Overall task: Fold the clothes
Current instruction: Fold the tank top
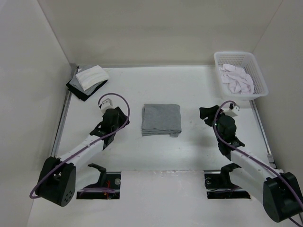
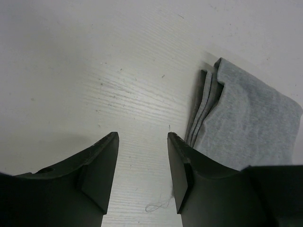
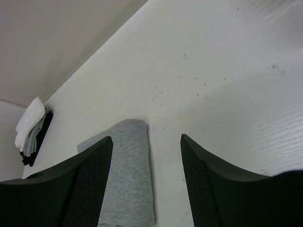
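Lying mid-table: the clothes [image 1: 161, 119], a plain grey garment folded into a flat, roughly square packet, between the two grippers and touching neither.
Garment edges: the left wrist view shows stacked layers along the side of the clothes [image 2: 251, 118] nearest that gripper; in the top view a small corner pokes out at the near right.
Left arm pose: reaches from its base at the near left corner diagonally forward and toward the middle, forearm low over the table [image 1: 189, 90], a purple cable looping above the wrist.
Left gripper: the left gripper [image 1: 120, 116] sits just left of the garment; its jaws [image 2: 142, 137] stand apart with only bare table between them, holding nothing.
Right arm pose: rises from its base at the near right corner, angled forward and inward, wrist turned toward the garment.
Right gripper: the right gripper [image 1: 207, 113] is near the garment's right side but apart from it; its jaws [image 3: 147, 139] are spread wide and empty, the grey fabric [image 3: 128, 175] visible beyond the left finger.
Far left corner: a white-and-black cloth stack [image 1: 87, 80], well apart from both arms.
Far right corner: a white basket [image 1: 258, 71] holding a white clothes pile [image 1: 235, 78].
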### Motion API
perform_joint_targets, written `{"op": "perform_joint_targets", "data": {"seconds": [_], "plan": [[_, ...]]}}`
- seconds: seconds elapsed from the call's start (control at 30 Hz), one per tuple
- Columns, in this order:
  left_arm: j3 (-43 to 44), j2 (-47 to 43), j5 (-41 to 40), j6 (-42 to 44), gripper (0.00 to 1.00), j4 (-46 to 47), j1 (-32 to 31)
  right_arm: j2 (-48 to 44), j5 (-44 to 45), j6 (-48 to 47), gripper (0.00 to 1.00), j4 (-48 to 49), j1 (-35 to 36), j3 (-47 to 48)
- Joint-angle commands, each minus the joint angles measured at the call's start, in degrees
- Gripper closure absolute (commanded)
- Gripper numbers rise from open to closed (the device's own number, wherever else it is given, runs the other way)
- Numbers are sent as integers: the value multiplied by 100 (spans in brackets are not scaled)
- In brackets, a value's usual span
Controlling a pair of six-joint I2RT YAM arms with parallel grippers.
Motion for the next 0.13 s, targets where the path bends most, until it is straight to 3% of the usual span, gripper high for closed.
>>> {"op": "perform_joint_targets", "data": {"seconds": [0.0, 0.1], "plan": [[92, 74, 44, 108, 57, 326, -43, 13, 70, 57, 36, 458, -42, 100], [136, 118, 53, 125, 54, 343, -61, 22, 79, 57, 36, 458, -51, 91]]}}
